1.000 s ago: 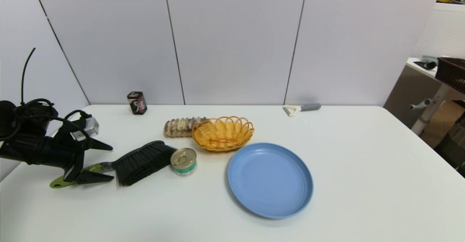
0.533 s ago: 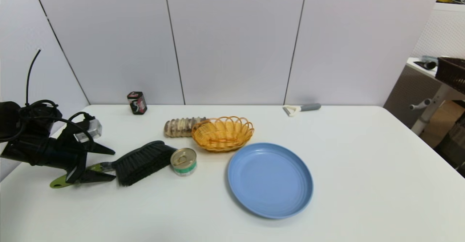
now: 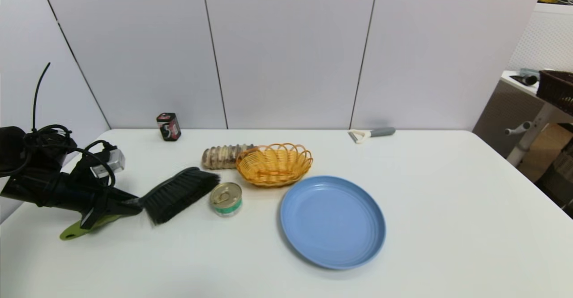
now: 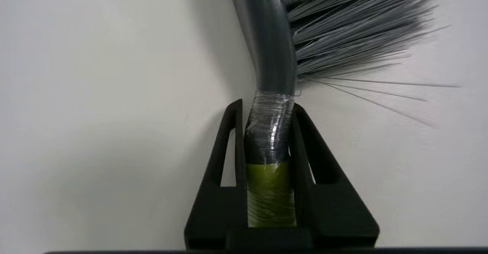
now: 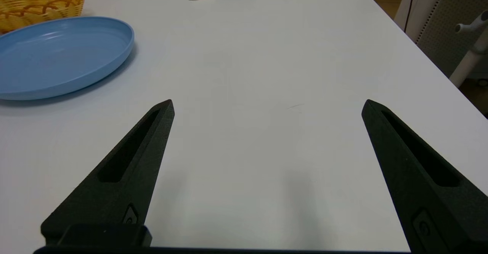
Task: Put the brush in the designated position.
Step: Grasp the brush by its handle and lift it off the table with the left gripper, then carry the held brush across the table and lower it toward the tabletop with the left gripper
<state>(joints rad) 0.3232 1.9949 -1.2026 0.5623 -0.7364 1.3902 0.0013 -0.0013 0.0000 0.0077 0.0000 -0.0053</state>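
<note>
Where the lime-green handle meets the short collar, the left gripper (image 3: 127, 206) is clamped on the brush (image 3: 179, 193), both black fingers (image 4: 225, 147) pressed flat against the neck with no gap showing in the left wrist view. The brush sits at the near left of the white table (image 3: 447, 226), its black bristle head angled toward the right and far side, the green handle end poking out toward the near left below the gripper. Whether the bristles rest on the table or hang just above it is hard to judge from the head view — the head looks slightly raised, with a faint shadow beneath.

Just to the right of the bristles stands a small tin can (image 3: 226, 198), close to them but apparently not touching. Farther back lies a ribbed, brownish roll-shaped object (image 3: 221, 156), touching the left side of a yellow wicker basket (image 3: 274, 163). A blue plate (image 3: 332, 221) lies near the table's middle, just to the right of the can and nearer than the basket. A small dark box (image 3: 168, 126) stands at the far left edge by the wall, and a grey-handled peeler (image 3: 371, 133) lies at the far edge — well apart from the brush.

The right gripper (image 5: 267, 105) hovers over the bare right part of the table, its fingers spread wide and holding nothing.
</note>
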